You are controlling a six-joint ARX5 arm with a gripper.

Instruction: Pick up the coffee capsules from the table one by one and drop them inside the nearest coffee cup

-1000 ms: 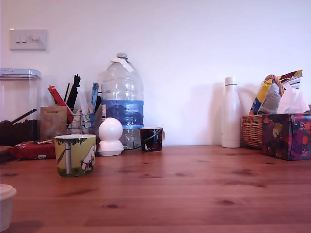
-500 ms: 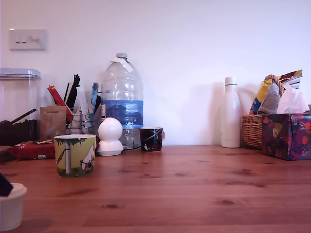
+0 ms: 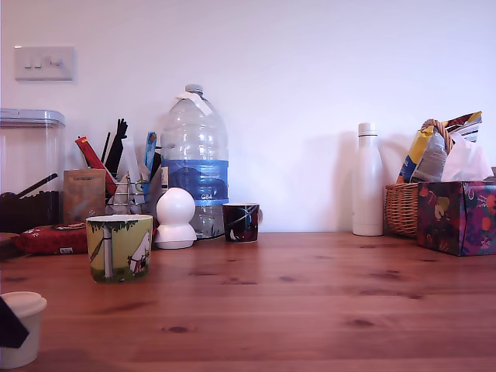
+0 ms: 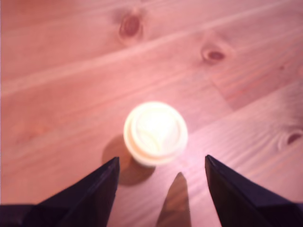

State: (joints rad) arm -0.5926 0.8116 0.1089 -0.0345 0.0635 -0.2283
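Reddish-brown planks make up the table (image 3: 310,302), and a single off-white coffee capsule (image 4: 155,133) stands on it at the near left corner of the exterior view, rim up and not held. The gripper (image 4: 161,166) hangs just above it; in the wrist view its two dark fingers (image 4: 90,191) are spread wide apart, one on each side, with the capsule a little beyond the tips and not yet between them. In the exterior view only a dark sliver of the gripper shows at the left edge, in front of the capsule. The yellow-green mug (image 3: 119,247) with the cartoon drawing sits farther back on the table, to the right of the capsule in the exterior view and well apart from it; its inside cannot be seen from here, so whether anything has already gone in is unclear. Judging by this, the job is at its very start for this capsule: nothing is grasped, and what remains is to reach forward and down, close on the capsule, lift it, carry it over the mug and let go. No other capsules are visible
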